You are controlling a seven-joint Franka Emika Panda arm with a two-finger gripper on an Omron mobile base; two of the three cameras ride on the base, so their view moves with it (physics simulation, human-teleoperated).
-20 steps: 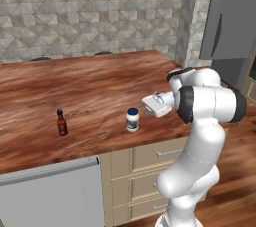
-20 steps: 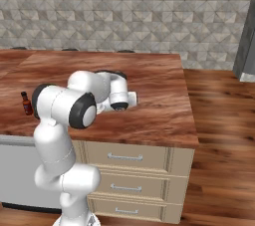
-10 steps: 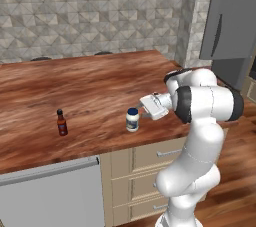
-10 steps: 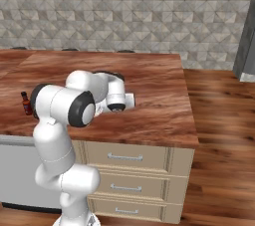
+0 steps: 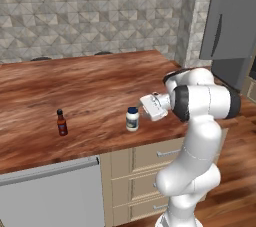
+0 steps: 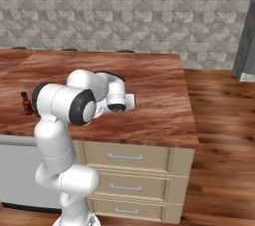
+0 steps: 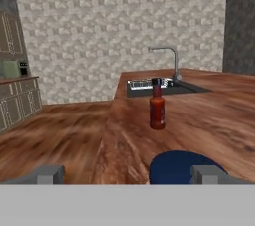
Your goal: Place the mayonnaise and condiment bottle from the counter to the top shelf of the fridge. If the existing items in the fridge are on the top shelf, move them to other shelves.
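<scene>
jaws wide, gripper (image 7: 127, 174) off-centre beside the jar (image 5: 132, 119) near the worktop's (image 5: 95, 86) front edge; a finger could topple it

A grey-beige stone-tile wall (image 5: 90, 11) fills the top of both base views. Below it, the reddish-brown wood-grain surface (image 5: 90, 86) spans the middle of the frame, with beige drawer fronts (image 6: 129, 158) under its front edge and a flat grey panel (image 5: 50, 196) at the lower left of the left base view. Wood-plank floor (image 6: 219, 135) shows at the right. In the hand view, a sink (image 7: 149, 86) with a curved tap (image 7: 169, 58) sits centre-right, and pale cabinets (image 7: 15, 95) stand at the left edge.
</scene>
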